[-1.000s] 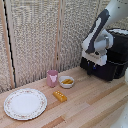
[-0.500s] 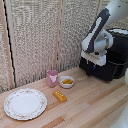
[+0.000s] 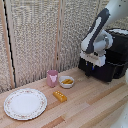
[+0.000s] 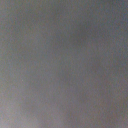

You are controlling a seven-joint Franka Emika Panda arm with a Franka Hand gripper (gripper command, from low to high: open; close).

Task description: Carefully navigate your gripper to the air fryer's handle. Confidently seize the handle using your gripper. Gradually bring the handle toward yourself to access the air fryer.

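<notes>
The black air fryer [image 3: 116, 59] stands at the back of the wooden table on the exterior view's right. The white and grey arm reaches down in front of its front drawer. My gripper [image 3: 91, 71] hangs against the drawer's front, its dark fingers low and close to the appliance. The handle is hidden behind the gripper's white block. At this size I cannot make out whether the fingers are open or shut. The wrist view is a uniform grey blur with nothing recognisable in it.
A pink cup [image 3: 52, 78] and a small white bowl [image 3: 66, 81] with orange contents stand to the exterior view's left of the fryer. A yellow block [image 3: 60, 96] lies in front of them. A patterned plate [image 3: 25, 103] sits further left. Slatted screens back the table [image 3: 92, 107].
</notes>
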